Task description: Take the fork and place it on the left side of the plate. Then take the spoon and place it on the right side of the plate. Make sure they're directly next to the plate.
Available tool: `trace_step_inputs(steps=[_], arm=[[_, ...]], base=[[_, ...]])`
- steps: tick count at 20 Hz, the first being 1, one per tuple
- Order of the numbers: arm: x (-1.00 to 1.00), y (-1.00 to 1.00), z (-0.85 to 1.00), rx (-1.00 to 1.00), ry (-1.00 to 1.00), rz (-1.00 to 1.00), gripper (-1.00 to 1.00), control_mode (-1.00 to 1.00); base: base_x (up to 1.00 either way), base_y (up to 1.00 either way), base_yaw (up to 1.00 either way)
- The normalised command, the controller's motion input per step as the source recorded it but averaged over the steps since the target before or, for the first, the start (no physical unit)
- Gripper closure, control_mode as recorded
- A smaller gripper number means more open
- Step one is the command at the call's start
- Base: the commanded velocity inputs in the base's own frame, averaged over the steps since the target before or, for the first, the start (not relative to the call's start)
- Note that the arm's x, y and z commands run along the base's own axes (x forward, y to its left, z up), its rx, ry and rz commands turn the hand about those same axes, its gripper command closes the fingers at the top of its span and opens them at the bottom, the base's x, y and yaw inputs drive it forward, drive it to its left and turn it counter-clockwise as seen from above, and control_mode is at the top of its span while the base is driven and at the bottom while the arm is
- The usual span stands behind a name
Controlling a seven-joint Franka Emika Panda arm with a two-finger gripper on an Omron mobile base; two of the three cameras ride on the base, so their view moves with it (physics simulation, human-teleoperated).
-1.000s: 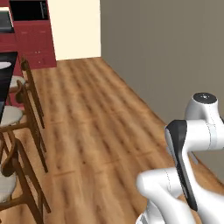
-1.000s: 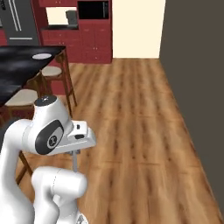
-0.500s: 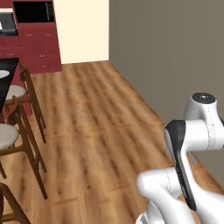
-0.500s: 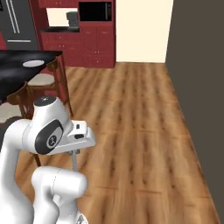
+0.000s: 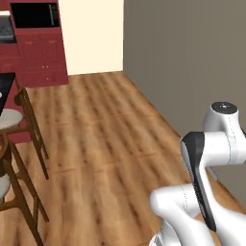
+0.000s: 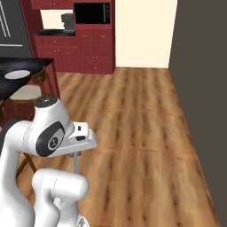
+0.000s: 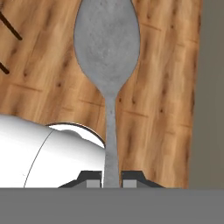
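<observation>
My gripper (image 7: pixel 111 181) is shut on the handle of a grey spoon (image 7: pixel 107 39), whose bowl points away from the hand over the wooden floor. In the right base view the gripper (image 6: pixel 76 154) hangs under the folded white arm, with the spoon (image 6: pixel 76 165) pointing down from it. A white plate (image 6: pixel 17 74) lies on the black counter (image 6: pixel 31 65) at the far left, well away from the gripper. The fork is out of view.
Wooden stools (image 5: pixel 12 126) (image 6: pixel 25 95) stand along the counter on the left. Red cabinets (image 6: pixel 91 51) with a black microwave (image 6: pixel 91 13) line the back wall. A grey wall (image 5: pixel 192 57) runs along the right. Open wooden floor (image 6: pixel 146 124) lies ahead.
The whole picture has shifted, so the base has moved: counter, stools and cabinets slide within both base views. The arm keeps its pose, with the spoon still held.
</observation>
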Motion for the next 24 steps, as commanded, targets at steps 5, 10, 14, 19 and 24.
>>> trace_step_inputs(steps=[5,10,14,19,24], arm=[[0.0,0.0,0.0,0.0,0.0,0.0,1.0,1.0],[0.0,0.0,0.0,0.0,0.0,0.0,1.0,1.0],[0.0,0.0,0.0,0.0,0.0,0.0,1.0,1.0],[0.0,0.0,0.0,0.0,0.0,0.0,1.0,1.0],[0.0,0.0,0.0,0.0,0.0,0.0,1.0,1.0]], base=[[1.0,0.0,0.04],[1.0,0.0,0.05],[1.0,0.0,0.11],[1.0,0.01,0.16],[1.0,0.0,0.22]])
